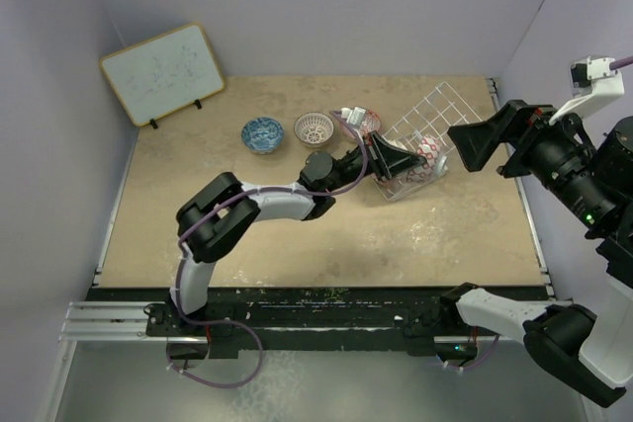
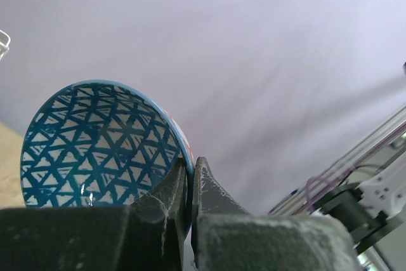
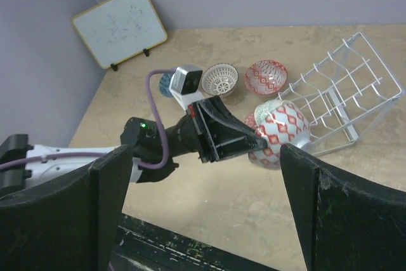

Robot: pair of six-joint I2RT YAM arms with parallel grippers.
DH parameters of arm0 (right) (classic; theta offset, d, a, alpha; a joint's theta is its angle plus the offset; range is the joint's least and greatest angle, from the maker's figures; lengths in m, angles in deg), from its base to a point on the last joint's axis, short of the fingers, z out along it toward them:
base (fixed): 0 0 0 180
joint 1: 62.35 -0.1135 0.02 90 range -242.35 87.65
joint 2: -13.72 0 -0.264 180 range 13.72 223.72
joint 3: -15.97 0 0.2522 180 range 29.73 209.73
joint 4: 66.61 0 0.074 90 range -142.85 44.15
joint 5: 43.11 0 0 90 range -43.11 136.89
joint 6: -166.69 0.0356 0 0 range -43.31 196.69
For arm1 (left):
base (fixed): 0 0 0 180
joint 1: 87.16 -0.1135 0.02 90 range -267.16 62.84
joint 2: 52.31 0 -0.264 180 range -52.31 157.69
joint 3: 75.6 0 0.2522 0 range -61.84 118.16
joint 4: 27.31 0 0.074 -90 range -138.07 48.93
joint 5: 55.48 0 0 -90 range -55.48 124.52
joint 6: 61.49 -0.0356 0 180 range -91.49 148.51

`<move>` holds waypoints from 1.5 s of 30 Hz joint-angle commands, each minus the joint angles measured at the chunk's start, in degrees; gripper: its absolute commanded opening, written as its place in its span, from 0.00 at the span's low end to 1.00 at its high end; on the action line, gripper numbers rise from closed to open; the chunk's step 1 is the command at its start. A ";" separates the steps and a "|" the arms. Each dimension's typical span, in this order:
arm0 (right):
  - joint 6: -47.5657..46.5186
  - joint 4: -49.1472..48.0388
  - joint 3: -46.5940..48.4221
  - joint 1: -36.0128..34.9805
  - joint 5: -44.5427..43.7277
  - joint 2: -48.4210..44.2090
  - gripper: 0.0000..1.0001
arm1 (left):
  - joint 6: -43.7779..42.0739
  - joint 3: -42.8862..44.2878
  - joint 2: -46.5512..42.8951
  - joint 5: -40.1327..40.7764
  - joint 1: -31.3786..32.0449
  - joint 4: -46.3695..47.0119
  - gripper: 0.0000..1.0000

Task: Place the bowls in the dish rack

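Observation:
My left gripper is shut on the rim of a bowl that is blue-triangled inside and white with red diamonds outside. In the top view it holds this bowl on edge at the open front of the white wire dish rack, which stands tilted. In the right wrist view a pale patterned bowl sits just behind the held bowl. A blue bowl, a white-lattice bowl and a red bowl stand on the table left of the rack. My right gripper hangs open and empty, raised to the right of the rack.
A wood-framed whiteboard leans at the back left. The left arm stretches across the table's middle. The table has a black rail along its near edge, and purple walls close in at the back and sides.

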 commanded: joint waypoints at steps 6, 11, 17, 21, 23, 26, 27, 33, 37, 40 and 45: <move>-1.01 2.37 2.88 0.13 -0.94 -0.03 1.00 | 22.98 5.26 9.42 10.09 -3.33 24.63 0.00; -1.20 2.27 1.62 0.13 -1.38 -0.69 1.00 | 25.32 4.69 10.02 16.73 -3.84 24.66 0.00; -1.39 2.23 1.43 0.15 -1.66 -0.63 1.00 | 29.62 3.67 11.25 26.03 -3.88 24.59 0.00; -1.50 1.82 0.83 0.13 -1.53 -0.70 1.00 | 33.10 3.52 13.85 30.04 -4.06 24.62 0.00; -1.50 1.74 0.67 0.10 -1.40 -0.70 1.00 | 35.11 4.79 15.90 31.10 -4.11 24.61 0.00; -1.50 1.84 0.71 0.14 -1.39 -0.70 1.00 | 35.56 6.35 17.51 32.22 -4.02 24.68 0.00; -1.49 1.89 0.71 0.09 -1.46 -0.70 1.00 | 35.14 6.49 17.63 32.72 -4.03 24.66 0.00; -1.58 1.93 0.56 0.10 -1.66 -0.86 1.00 | 34.87 7.74 18.66 34.16 -4.42 24.57 0.00; -1.67 1.65 -0.02 0.09 -1.74 -1.04 1.00 | 35.87 8.25 19.79 34.67 -4.46 24.59 0.00; -1.66 1.44 -0.55 0.17 -1.57 -1.23 1.00 | 36.25 8.66 20.76 35.26 -4.46 24.59 0.00; -1.69 1.50 -0.70 0.11 -1.57 -1.30 1.00 | 37.39 10.55 22.85 35.86 -4.46 24.56 0.00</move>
